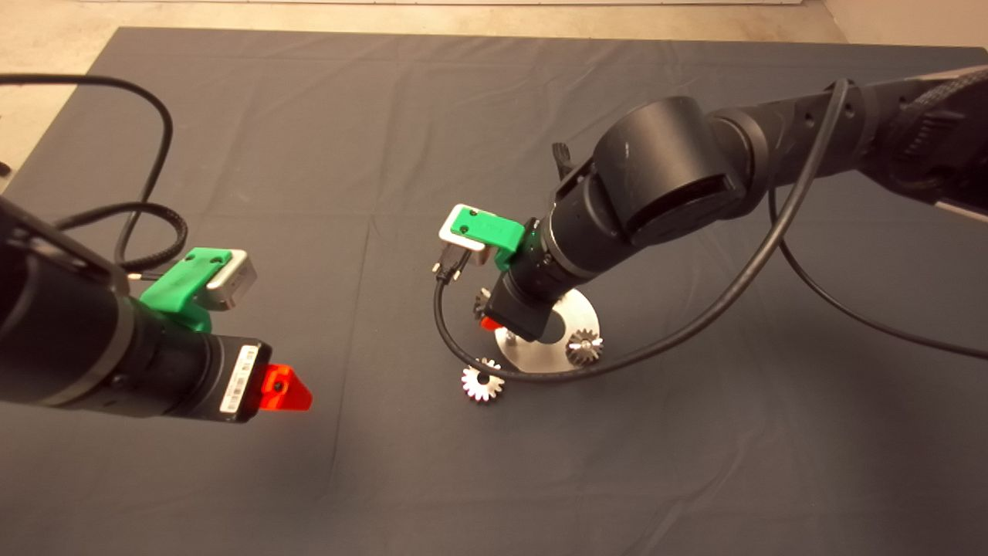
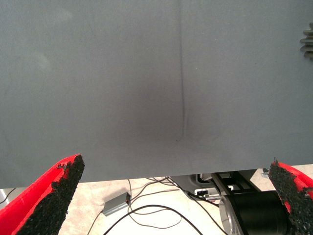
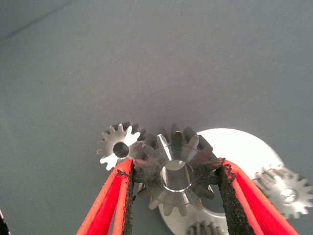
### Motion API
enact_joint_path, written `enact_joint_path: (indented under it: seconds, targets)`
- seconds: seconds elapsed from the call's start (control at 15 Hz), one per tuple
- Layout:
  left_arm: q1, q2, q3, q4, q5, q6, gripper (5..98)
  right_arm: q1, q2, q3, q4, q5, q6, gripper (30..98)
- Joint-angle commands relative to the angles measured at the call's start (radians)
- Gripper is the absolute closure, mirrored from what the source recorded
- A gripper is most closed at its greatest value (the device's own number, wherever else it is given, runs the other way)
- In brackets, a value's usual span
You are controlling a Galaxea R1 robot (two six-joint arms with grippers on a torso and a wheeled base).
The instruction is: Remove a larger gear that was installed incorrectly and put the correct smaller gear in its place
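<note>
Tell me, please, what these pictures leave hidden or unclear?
1. Head view: the right arm covers the right gripper and the smaller gear it holds.
2. Right wrist view: that gear hides the middle of the plate, so its seat is unseen.
3. Right wrist view: another gear is cut off by the edge.
4. Left wrist view, from the open, idle left gripper: a toothed thing is cut off by the edge.

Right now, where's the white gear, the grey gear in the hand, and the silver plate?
White gear (image 1: 480, 388): head view, toothed face.
Grey gear (image 3: 177, 152): right wrist view, face above hole.
Silver plate (image 3: 239, 147): right wrist view, bare part of the top.
</note>
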Motion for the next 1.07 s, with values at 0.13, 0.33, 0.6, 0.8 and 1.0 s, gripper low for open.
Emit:
enact_joint_path:
  seconds: [0.13,0.33,0.6,0.8,1.0]
  targets:
    - [-0.007,-0.002,0.02,-0.003,0.133,-0.01,5.8,-0.074,0.007,0.011,-0.158,-0.083,-0.014,90.0]
    - [-0.007,-0.001,0.022,-0.019,0.133,-0.01,5.8,-0.102,0.004,0.004,-0.17,-0.086,-0.068,90.0]
    - [-0.007,-0.001,0.022,-0.019,0.133,-0.01,5.8,-0.103,0.003,0.003,-0.181,-0.084,-0.068,90.0]
    - [-0.007,-0.003,0.03,-0.021,0.133,-0.01,5.8,-0.103,0.004,0.004,-0.184,-0.084,-0.066,90.0]
    - [-0.007,-0.002,0.033,-0.042,0.133,-0.01,5.8,-0.105,-0.002,0.003,-0.222,-0.084,-0.063,90.0]
